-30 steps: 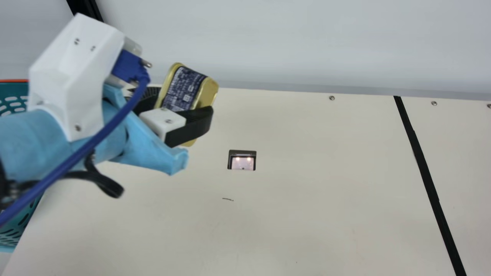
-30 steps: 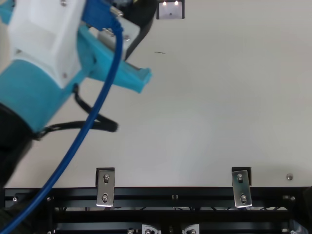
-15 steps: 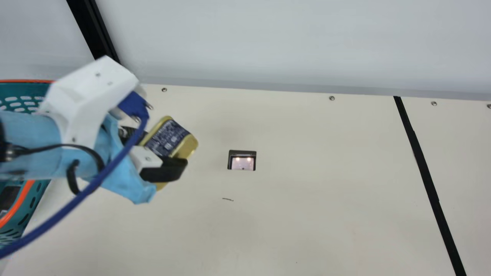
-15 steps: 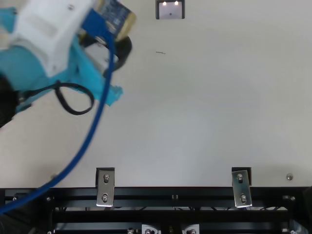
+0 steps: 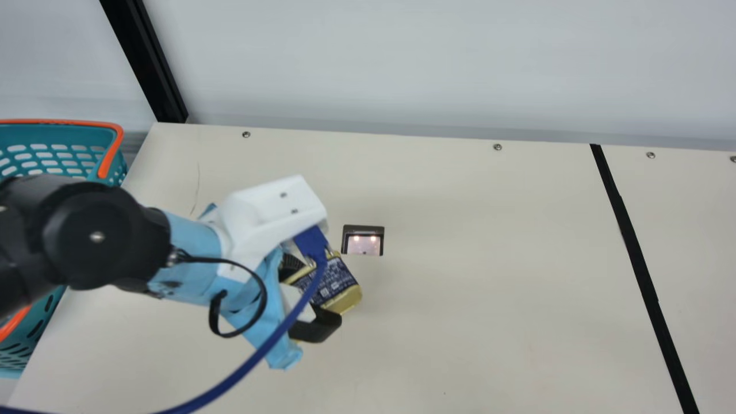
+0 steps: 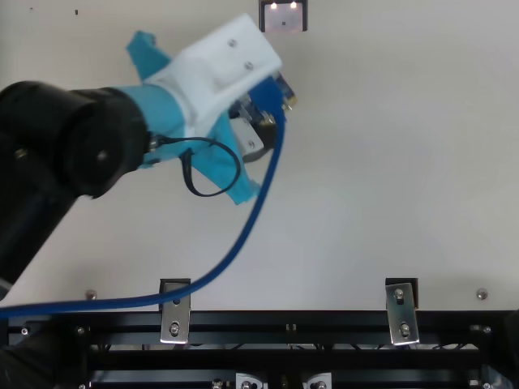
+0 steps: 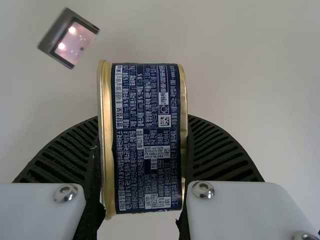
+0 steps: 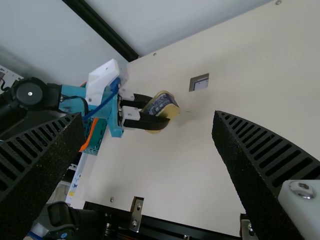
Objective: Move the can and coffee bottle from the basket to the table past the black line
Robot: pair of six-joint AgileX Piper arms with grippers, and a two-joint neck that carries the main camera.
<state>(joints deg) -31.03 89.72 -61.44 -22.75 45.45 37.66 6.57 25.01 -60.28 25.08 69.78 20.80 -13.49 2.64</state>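
Can — gripped, above table point(image 5: 460, 276)

free: table point(image 5: 489, 287) between can point(image 5: 342, 280) and black line point(image 5: 638, 259) | blocked: left side, by left arm point(image 5: 95, 241)

Holds the can point(image 5: 341, 280) tilted in the left gripper point(image 5: 325, 294), over the table point(image 5: 471, 287), near the inset point(image 5: 363, 244). Has the basket point(image 5: 57, 135) at far left, the black line point(image 5: 635, 253) well apart at right.

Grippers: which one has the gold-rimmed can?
The left gripper: its fingers are shut on the can, whereas the right gripper stands open, holding nothing.
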